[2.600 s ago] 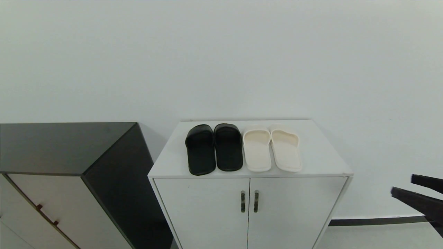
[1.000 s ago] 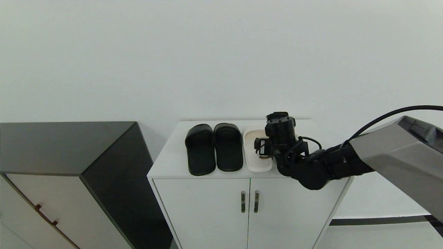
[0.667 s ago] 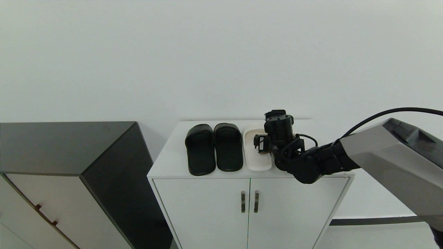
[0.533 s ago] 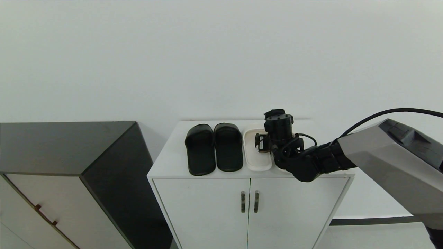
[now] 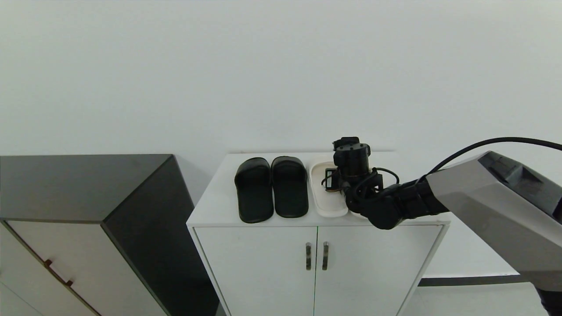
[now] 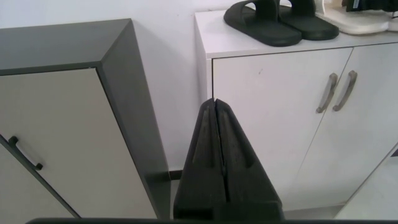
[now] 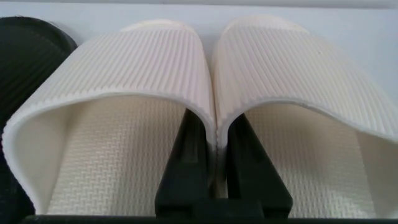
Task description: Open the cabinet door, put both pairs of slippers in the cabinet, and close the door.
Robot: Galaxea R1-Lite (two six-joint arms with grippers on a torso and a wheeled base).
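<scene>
The cabinet stands against the wall with both doors shut. Their handles sit side by side at the middle seam.

**Edges and open room.** On the cabinet's top, the black slippers lie to the left and the white slippers to the right. The two pairs are just beside each other. Toes point toward the wall and heels lie near the front edge. A bare strip of top remains left of the black pair. A dark cabinet stands close on the left with a narrow gap between. To the right there is open floor.

**Right gripper**. It reaches in from the right, low over the white pair. In the right wrist view, the gripper has one finger under each strap. The fingers are drawn narrow, pinching the two adjoining strap walls of the white slippers between them.

**Left gripper**. It sits low before the gap between the two cabinets. Its fingers are pressed together, holding nothing. The black slippers lie above and beyond it, well apart.

**Surface and room.** The top is smooth and white, and the wall is plain and pale.
</scene>
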